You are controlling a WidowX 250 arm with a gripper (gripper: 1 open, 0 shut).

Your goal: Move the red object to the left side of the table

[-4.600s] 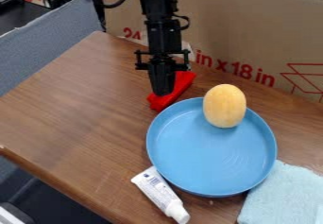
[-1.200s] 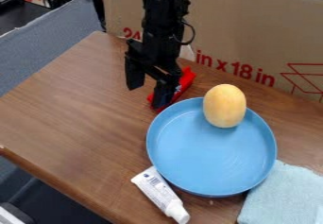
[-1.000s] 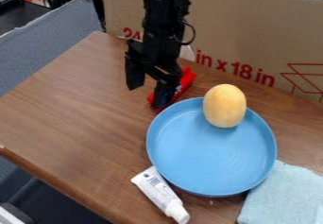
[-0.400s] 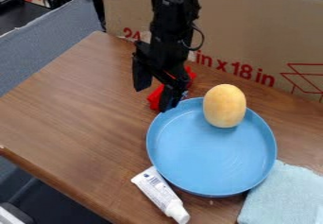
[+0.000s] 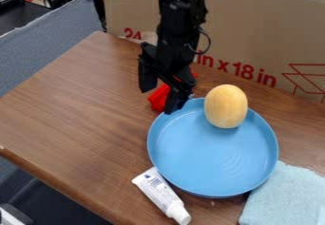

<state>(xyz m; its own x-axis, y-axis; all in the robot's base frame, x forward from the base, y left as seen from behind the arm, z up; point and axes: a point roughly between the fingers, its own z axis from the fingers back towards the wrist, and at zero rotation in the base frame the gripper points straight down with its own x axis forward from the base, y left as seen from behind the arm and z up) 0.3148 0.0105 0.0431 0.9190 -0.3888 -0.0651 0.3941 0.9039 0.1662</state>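
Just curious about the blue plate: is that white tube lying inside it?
No, the white tube lies on the wooden table beside the blue plate's near rim; only the yellowish egg-shaped object sits inside.

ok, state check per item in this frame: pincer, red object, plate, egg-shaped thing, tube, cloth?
pincer: open, pointing down over the red object, not gripping it
red object: on the table, partly hidden behind the pincer, just beyond the plate's rim
blue plate: flat on the table, holding one item
tan egg-shaped object: resting inside the plate, near its far edge
white tube: lying flat, cap on, by the plate's near rim
teal cloth: lying at the table's near right corner
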